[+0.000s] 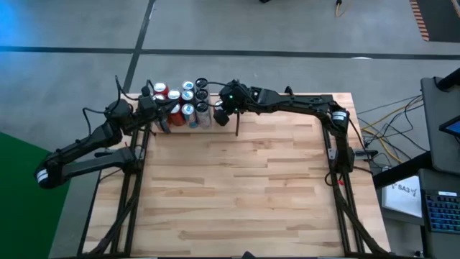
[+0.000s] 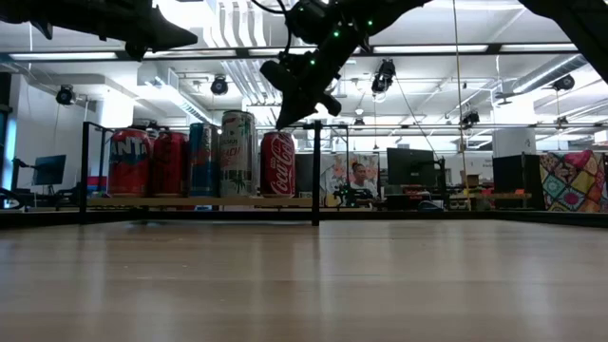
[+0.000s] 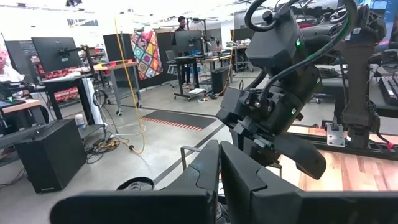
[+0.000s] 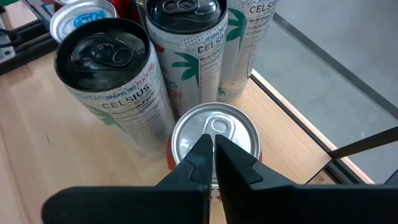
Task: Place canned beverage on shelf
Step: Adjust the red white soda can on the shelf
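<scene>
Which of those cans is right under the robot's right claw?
The short red can with the silver top, below the right gripper; the Celsius cans behind are taller with black tops.

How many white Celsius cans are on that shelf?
3 on the shelf: first Celsius can beside the silver-topped can, second Celsius can behind it, third Celsius can nearest the shelf's edge. More may be hidden.
</scene>
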Motion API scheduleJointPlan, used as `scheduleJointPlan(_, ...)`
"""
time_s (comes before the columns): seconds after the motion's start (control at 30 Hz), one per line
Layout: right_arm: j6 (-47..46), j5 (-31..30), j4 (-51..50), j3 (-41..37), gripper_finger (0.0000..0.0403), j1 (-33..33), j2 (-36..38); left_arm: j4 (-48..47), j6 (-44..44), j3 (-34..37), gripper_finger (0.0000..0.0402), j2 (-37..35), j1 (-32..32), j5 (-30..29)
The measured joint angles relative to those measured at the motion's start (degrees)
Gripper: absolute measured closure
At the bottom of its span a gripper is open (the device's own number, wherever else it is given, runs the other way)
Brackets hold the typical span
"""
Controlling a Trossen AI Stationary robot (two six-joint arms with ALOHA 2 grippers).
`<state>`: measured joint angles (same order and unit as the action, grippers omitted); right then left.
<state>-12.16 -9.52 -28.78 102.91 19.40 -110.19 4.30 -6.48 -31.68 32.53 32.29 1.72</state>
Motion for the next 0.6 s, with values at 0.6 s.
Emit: scheduleJointPlan(0.6, -0.24, 0.5, -1.19, 0.0, 0.0394, -0.42, -0.61, -0.01, 1.03, 0.0, 0.0402, 0.0, 0.0, 0.0)
